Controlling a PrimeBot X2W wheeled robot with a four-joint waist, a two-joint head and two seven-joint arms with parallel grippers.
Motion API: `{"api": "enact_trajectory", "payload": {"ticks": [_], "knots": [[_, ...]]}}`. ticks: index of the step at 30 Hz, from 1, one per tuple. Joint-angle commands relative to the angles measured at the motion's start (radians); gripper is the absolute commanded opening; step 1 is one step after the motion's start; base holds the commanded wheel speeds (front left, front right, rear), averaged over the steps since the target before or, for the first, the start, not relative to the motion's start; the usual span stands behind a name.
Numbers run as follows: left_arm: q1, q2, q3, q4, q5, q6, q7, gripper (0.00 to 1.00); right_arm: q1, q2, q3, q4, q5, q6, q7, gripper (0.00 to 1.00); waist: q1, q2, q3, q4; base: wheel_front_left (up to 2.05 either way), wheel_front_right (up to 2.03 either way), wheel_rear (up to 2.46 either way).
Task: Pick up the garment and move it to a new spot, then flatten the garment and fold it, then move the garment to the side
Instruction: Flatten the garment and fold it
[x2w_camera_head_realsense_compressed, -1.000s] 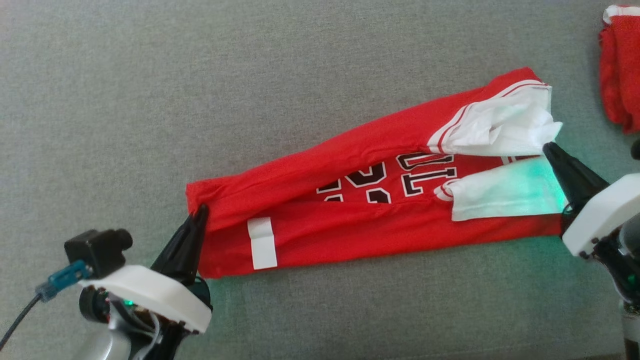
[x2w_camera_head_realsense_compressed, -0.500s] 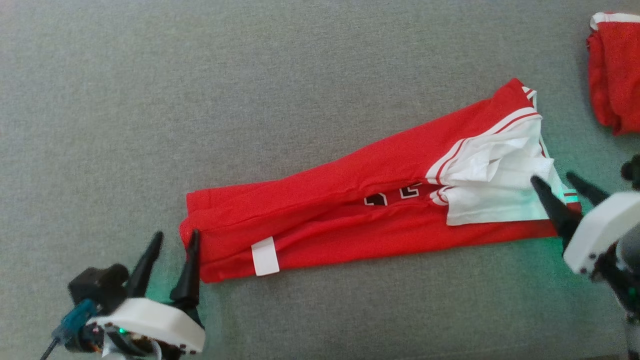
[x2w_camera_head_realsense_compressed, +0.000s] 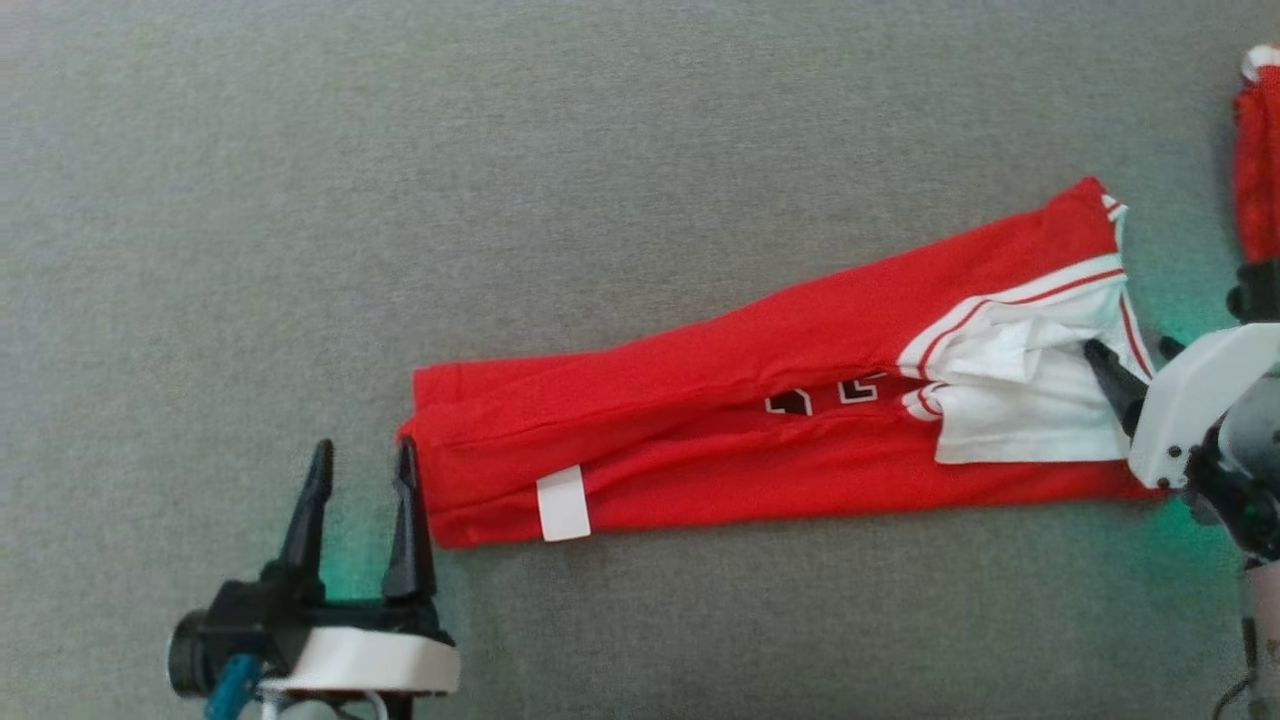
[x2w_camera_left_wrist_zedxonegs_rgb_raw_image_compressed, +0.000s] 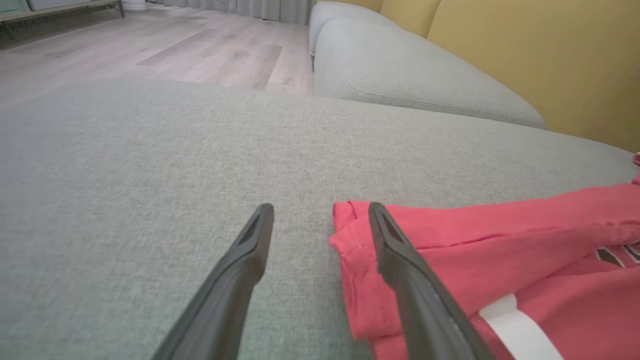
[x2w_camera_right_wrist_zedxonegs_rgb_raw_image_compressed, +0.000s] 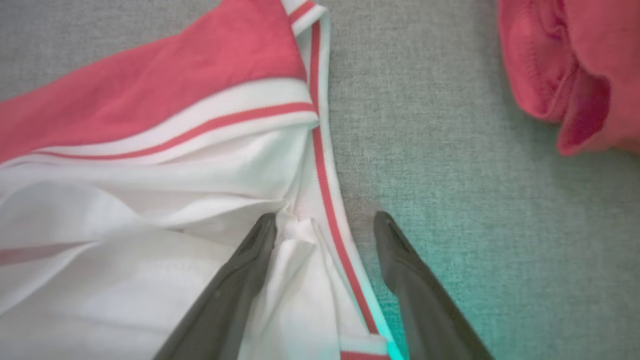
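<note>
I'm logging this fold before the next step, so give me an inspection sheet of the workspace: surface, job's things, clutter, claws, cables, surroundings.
Surface: grey fabric cushion, flat.
Job's things: red garment folded into a long strip and lying flat; white sleeves at its right end, white label near its left end.
Clutter: second red garment, bunched at the far right, apart from the strip.
Claws: left claw open, one finger at the strip's left end; right claw open, straddling the striped white trim; neither holds anything.
Cables: blue plug at the left wrist.
Surroundings: wooden floor, grey sofa seat, yellow backrest.
</note>
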Motion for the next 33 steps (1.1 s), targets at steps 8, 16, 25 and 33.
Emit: {"api": "enact_trajectory", "payload": {"ticks": [8, 16, 25, 33], "knots": [[0.022, -0.098, 0.106, -0.008, 0.093, -0.091, -0.012, 1.00, -0.006, 0.022, 0.041, 0.051, 0.112, -0.001, 0.125, 1.00, 0.0000, -0.0001, -0.011, 0.042, 0.00, 0.00, 0.00], [0.079, -0.175, 0.214, 0.025, 0.175, -0.169, -0.012, 1.00, -0.005, -0.006, -0.027, 0.024, 0.151, -0.001, 0.084, 0.00, 0.0000, -0.0001, -0.048, 0.039, 0.00, 0.00, 0.00], [0.120, -0.215, 0.270, 0.054, 0.207, -0.221, -0.012, 1.00, -0.067, -0.052, -0.212, -0.018, 0.146, -0.001, 0.042, 0.00, 0.0000, -0.0001, -0.100, 0.021, 0.00, 0.00, 0.00], [0.157, -0.221, 0.322, 0.099, 0.227, -0.239, -0.012, 1.00, -0.023, -0.089, -0.173, -0.215, 0.190, -0.001, 0.106, 0.00, 0.0000, -0.0001, -0.153, 0.002, 0.00, 0.00, 0.00]]}}
